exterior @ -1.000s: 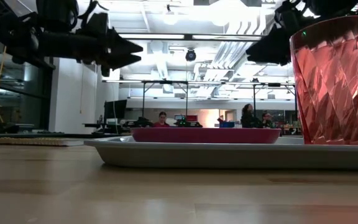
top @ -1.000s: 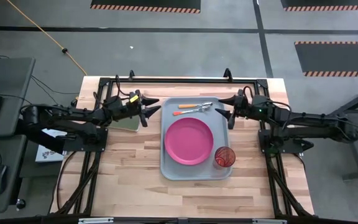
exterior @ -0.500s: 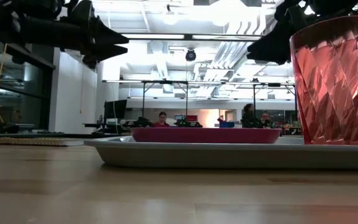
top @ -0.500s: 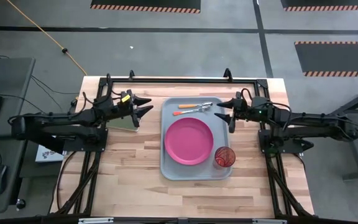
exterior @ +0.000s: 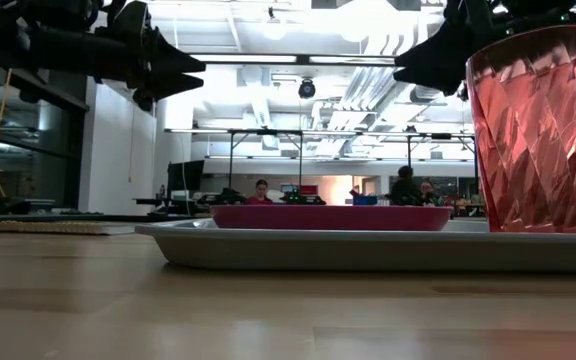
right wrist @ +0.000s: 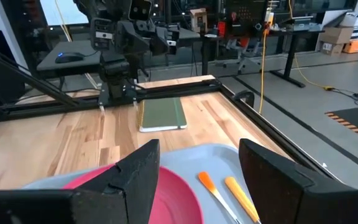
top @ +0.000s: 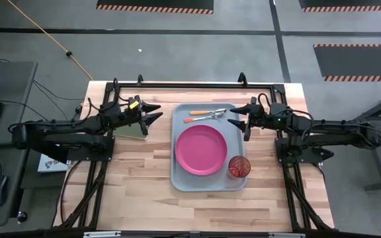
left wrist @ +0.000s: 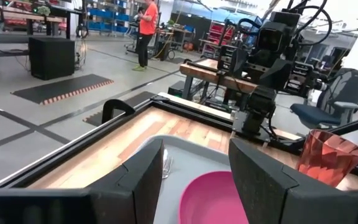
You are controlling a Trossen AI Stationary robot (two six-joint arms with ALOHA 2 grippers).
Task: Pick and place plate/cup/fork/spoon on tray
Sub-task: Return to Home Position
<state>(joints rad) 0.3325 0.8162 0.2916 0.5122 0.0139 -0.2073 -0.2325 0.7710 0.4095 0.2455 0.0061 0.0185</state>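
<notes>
Nearest on the wooden table, the red cup stands upright in the near right corner of the grey tray. The pink plate lies flat in the tray's middle, just beside the cup. Past the plate, two orange-handled utensils lie along the tray's far edge. My left gripper hangs in the air off the tray's left side, fingers spread and empty, above a small dark green pad. My right gripper hangs off the tray's right side, fingers spread, holding nothing.
</notes>
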